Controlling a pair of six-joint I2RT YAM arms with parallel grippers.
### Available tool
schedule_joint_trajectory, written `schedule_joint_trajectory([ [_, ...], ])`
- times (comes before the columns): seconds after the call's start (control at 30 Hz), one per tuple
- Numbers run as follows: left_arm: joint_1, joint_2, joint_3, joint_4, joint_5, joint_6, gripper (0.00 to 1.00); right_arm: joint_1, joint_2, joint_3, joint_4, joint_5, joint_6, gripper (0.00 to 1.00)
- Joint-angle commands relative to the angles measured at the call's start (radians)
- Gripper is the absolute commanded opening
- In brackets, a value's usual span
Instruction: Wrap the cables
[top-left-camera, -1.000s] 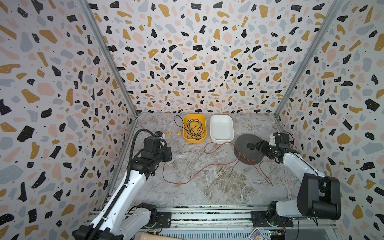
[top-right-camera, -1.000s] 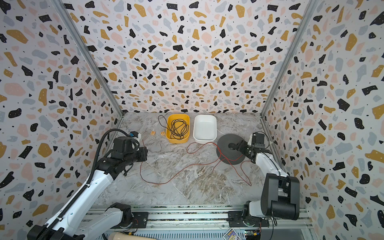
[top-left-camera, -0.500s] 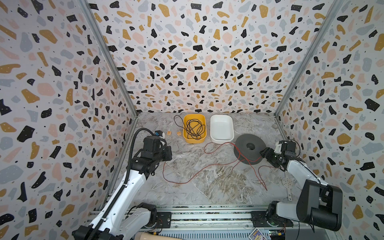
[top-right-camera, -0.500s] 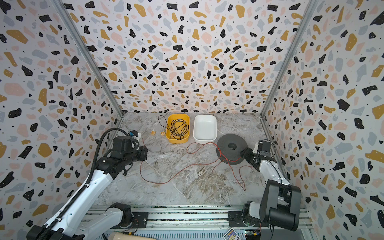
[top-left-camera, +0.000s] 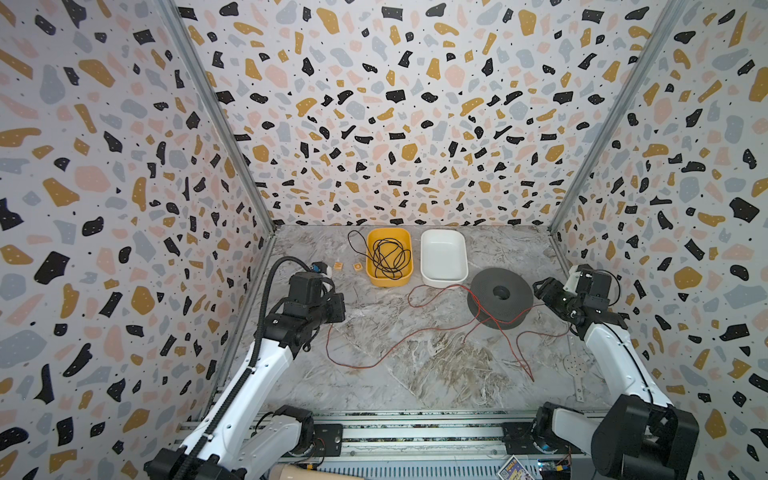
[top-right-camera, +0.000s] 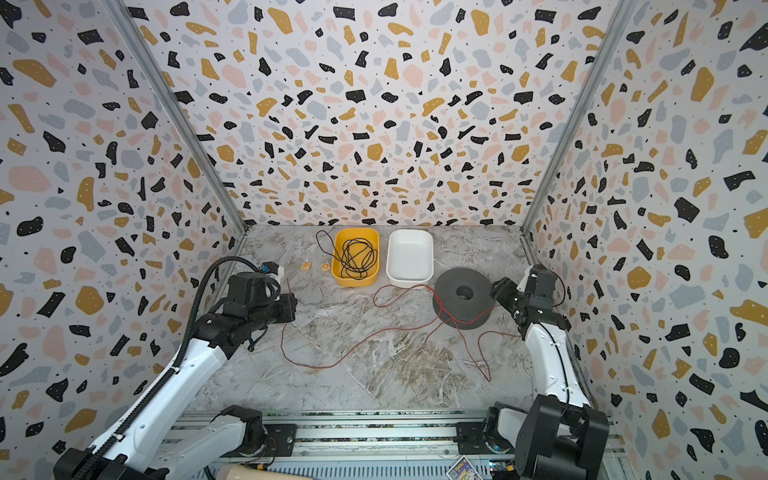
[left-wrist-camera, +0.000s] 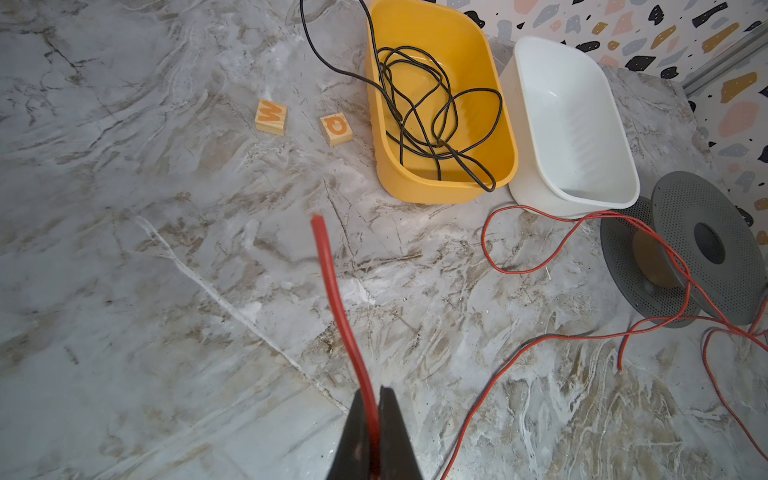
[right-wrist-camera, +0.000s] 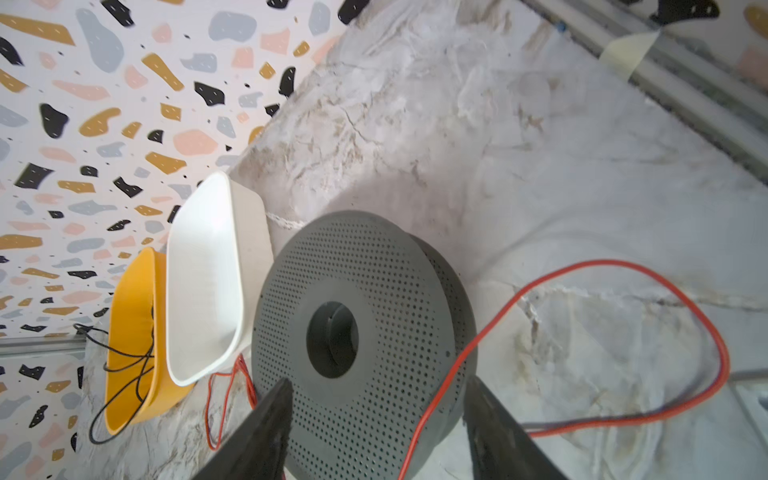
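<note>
The light, floppy red wire (left-wrist-camera: 332, 291) is pinched near its end by the left end effector (left-wrist-camera: 376, 401); the right end effector (right-wrist-camera: 379, 380) is spread open.

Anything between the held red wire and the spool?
Nothing visible. Red wire, pinched by the left gripper, lies slack on bare marble up to the spool; yellow tub, white tub, blocks sit behind.

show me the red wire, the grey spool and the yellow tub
red wire (left-wrist-camera: 334, 291): left wrist view, close-up stretch near its free end
grey spool (top-left-camera: 517, 291): in a top view, upper flange beside the hole
yellow tub (top-right-camera: 357, 281): in a top view, near wall
</note>
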Motion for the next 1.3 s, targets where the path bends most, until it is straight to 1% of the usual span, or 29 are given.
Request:
schedule_joint_trajectory([
  [0.0, -0.006, -0.009, 0.013, 0.006, 0.016, 0.002, 0.0, -0.002, 0.087, 0.07, 0.037, -0.019, -0.035, 0.66],
  [0.1, -0.007, -0.013, 0.018, -0.017, 0.032, 0.014, 0.0, -0.011, 0.183, 0.099, 0.094, -0.082, -0.079, 0.65],
  [0.17, -0.008, -0.019, 0.021, -0.036, 0.037, 0.024, 0.0, -0.012, 0.238, 0.109, 0.119, -0.082, -0.095, 0.62],
  [0.33, -0.008, -0.031, 0.015, -0.061, 0.076, 0.031, 0.0, -0.016, 0.276, 0.033, 0.282, -0.072, -0.106, 0.57],
  [0.4, -0.008, -0.031, 0.003, -0.056, 0.089, 0.028, 0.0, -0.02, 0.305, 0.034, 0.31, -0.097, -0.107, 0.55],
  [0.47, -0.008, -0.031, -0.004, -0.053, 0.075, 0.022, 0.0, -0.02, 0.338, 0.031, 0.342, -0.099, -0.105, 0.52],
  [0.57, -0.01, -0.037, 0.003, -0.064, 0.047, 0.027, 0.0, -0.021, 0.383, 0.02, 0.374, -0.133, -0.117, 0.52],
  [0.67, -0.01, -0.045, 0.005, -0.064, 0.043, 0.023, 0.0, -0.021, 0.411, -0.017, 0.425, -0.162, -0.115, 0.53],
  [0.77, -0.011, -0.048, 0.006, -0.064, 0.052, 0.02, 0.0, -0.021, 0.417, -0.061, 0.49, -0.24, -0.091, 0.53],
  [0.9, -0.013, -0.05, 0.015, -0.083, 0.017, 0.03, 0.0, -0.028, 0.409, -0.112, 0.579, -0.331, -0.059, 0.52],
  [1.0, -0.015, -0.059, 0.011, -0.079, 0.015, 0.033, 0.0, -0.049, 0.426, -0.157, 0.689, -0.428, 0.0, 0.52],
  [1.13, -0.016, -0.056, 0.0, -0.07, 0.03, 0.026, 0.0, -0.075, 0.493, -0.173, 0.791, -0.556, 0.065, 0.46],
  [1.2, -0.018, -0.055, -0.003, -0.069, 0.02, 0.025, 0.0, -0.076, 0.508, -0.172, 0.799, -0.576, 0.072, 0.45],
  [1.27, -0.024, -0.056, -0.003, -0.067, -0.006, 0.023, 0.0, -0.076, 0.506, -0.178, 0.799, -0.568, 0.074, 0.42],
])
